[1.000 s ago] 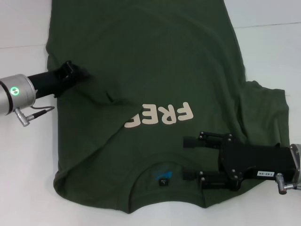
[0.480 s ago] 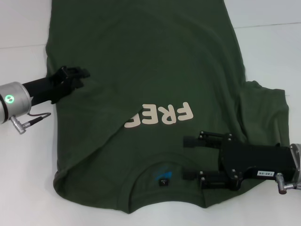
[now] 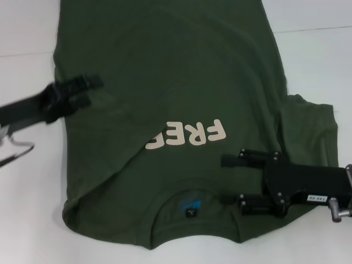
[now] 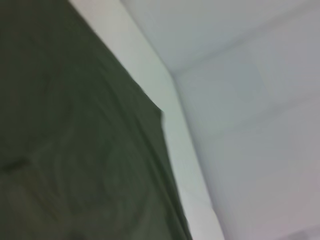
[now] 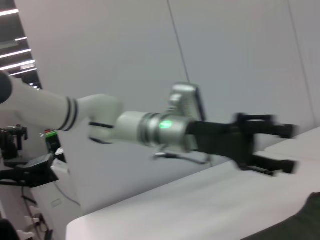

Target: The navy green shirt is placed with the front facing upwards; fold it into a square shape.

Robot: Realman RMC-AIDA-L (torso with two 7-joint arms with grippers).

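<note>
One navy green shirt [image 3: 181,99]; left gripper [image 3: 94,89] at nine o'clock and right gripper [image 3: 230,179] at five both gape wide, empty.

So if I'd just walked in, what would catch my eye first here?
Probably the big navy green shirt spread across the white table, with cream lettering on its chest, partly hidden by a fold. Next, the two black claws: the right gripper hovers open over the shirt beside the collar, and the left gripper is open at the shirt's left edge.
</note>
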